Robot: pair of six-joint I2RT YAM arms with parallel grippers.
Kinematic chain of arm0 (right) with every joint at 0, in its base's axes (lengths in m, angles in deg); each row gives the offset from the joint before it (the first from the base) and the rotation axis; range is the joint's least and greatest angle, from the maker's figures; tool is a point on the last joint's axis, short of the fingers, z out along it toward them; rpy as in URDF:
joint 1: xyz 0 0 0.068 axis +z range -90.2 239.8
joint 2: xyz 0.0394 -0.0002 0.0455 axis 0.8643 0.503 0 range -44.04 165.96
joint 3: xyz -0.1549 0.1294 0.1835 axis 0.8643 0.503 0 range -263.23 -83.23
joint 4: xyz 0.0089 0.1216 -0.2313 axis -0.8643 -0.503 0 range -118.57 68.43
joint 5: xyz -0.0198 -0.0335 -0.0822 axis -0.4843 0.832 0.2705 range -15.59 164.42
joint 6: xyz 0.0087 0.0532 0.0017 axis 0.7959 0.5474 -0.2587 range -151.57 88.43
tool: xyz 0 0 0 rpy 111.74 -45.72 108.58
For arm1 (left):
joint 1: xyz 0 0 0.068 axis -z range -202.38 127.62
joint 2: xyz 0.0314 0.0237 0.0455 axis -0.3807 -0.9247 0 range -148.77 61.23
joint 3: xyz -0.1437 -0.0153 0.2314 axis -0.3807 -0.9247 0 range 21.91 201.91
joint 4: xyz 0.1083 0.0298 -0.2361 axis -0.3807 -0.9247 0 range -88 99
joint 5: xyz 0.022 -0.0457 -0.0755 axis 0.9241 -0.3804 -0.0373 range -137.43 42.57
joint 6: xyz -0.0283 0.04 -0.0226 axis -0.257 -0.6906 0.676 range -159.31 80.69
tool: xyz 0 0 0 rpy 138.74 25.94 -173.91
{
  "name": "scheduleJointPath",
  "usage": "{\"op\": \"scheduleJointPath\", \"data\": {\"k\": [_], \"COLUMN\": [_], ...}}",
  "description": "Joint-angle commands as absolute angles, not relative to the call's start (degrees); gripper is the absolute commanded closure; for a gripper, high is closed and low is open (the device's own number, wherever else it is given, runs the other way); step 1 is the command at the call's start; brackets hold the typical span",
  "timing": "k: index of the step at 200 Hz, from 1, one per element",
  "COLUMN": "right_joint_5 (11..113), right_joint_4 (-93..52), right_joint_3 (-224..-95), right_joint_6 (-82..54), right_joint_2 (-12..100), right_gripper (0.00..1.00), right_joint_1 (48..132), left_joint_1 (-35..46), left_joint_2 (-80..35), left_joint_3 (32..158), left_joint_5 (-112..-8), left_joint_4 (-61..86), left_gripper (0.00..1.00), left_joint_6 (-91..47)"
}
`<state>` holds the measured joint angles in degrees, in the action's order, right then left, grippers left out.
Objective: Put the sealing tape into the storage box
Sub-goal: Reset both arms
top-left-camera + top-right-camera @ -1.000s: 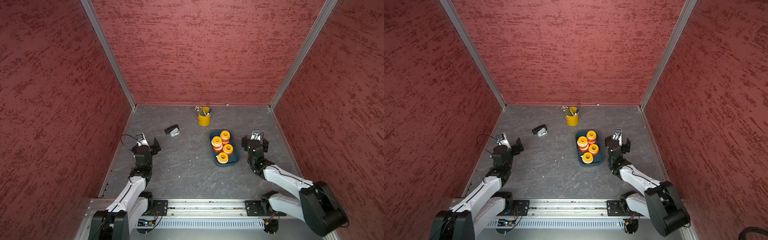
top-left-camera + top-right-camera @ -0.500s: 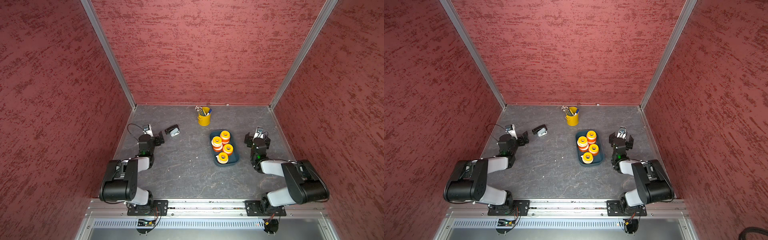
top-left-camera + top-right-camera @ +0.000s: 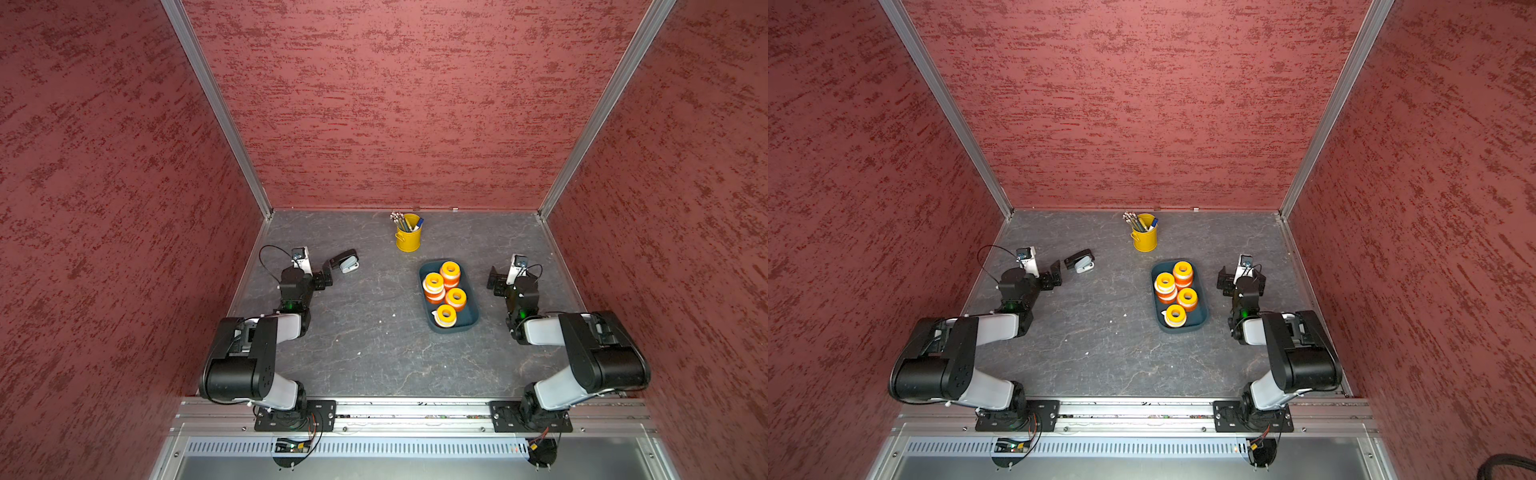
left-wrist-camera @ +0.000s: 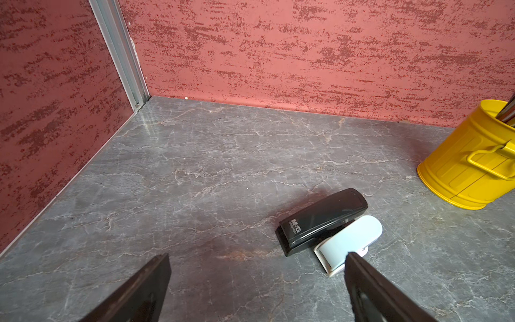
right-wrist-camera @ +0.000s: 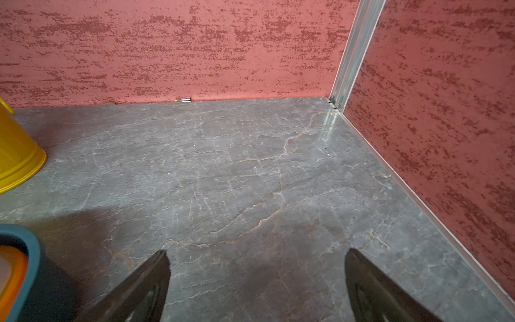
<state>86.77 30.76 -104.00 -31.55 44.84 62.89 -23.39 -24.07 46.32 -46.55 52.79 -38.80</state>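
Black and spread wide, the left tool [image 4: 257,255] holds nothing and sits low over the grey marbled table [image 3: 374,357]. One fingertip lies just beside the black-and-pale-grey stapler [image 4: 323,220]; whether it touches cannot be told. A second ago this tool was nearer the left wall and well short of the stapler, and it has since swung toward it.

The right tool [image 5: 257,252] is also wide apart and empty, over bare table beside the dark teal shallow plastic storage box [image 3: 473,318]. In both top views it sits about where it was a second ago.

The arms themselves have changed most. A second ago they reached out low from the front rail [image 3: 415,409]; now their elbows have come in toward the table.

The orange-sided and yellow rolls of sealing tape [image 3: 445,314] stand in four stacks inside the storage box and have not moved. The yellow metal pen bucket [image 3: 408,240] stands apart behind the box.
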Motion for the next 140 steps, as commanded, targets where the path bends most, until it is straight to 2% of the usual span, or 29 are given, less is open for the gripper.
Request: {"op": "scheduleJointPath", "data": {"k": [1, 140], "right_joint_5": [85.3, 85.14], "right_joint_4": [32.78, 32.22], "right_joint_3": [-104.45, -104.72], "right_joint_6": [-31.03, -30.97], "right_joint_2": [44.63, 44.73], "right_gripper": [0.01, 0.02], "right_joint_1": [62.6, 62.6], "left_joint_1": [-23.63, -23.69], "left_joint_2": [-24.67, -24.68], "left_joint_3": [46.16, 46.14], "left_joint_5": [-47.4, -47.42], "left_joint_4": [54.13, 54.18], "left_gripper": [0.0, 0.0], "left_joint_6": [-39.66, -39.73]}}
